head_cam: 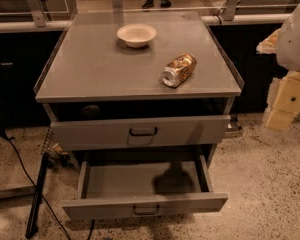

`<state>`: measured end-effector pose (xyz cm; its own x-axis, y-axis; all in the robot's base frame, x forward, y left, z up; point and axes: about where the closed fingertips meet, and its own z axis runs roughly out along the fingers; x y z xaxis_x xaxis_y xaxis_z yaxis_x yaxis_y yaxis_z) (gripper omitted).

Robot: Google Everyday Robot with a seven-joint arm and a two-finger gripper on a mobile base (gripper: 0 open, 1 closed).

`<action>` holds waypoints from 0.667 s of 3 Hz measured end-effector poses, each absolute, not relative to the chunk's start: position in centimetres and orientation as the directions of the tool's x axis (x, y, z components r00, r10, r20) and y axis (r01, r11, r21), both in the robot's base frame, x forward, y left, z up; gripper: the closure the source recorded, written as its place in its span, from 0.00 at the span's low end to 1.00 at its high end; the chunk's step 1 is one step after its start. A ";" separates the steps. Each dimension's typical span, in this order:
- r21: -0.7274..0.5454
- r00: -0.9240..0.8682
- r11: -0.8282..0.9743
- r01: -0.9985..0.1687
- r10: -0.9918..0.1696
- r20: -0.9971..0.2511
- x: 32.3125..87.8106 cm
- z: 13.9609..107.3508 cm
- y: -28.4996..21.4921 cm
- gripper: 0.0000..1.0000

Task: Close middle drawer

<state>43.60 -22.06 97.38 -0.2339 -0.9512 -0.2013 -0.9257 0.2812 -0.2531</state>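
The middle drawer (145,204) is pulled far out at the bottom of the grey cabinet. Its flat front has a small dark centre handle (146,210), and its plain grey tray (125,181) is bare. Above it, another drawer front (140,131) with the same kind of handle stands slightly out, with a dark gap over it. My gripper (284,106) is at the cream-coloured end of my white arm at the right edge. It hangs beside the cabinet, apart from both drawers, higher than the cabinet top.
On the cabinet top (90,69) stand a white bowl (136,34) and a crushed can (178,70) lying on its side. Dark cables and a stand leg (37,194) lie on the floor at the left. Speckled floor (260,184) spreads to the right.
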 end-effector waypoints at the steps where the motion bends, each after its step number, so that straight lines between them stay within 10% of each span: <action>1: -0.247 -0.279 0.334 -0.910 -0.932 -0.231 42.2 95.4 -22.6 0.17; 2: -0.197 -0.352 0.411 -0.890 -0.895 -0.274 40.4 89.8 -23.2 0.40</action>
<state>40.35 -23.20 89.81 -0.3522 -0.8950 -0.2739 -0.8903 0.4106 -0.1968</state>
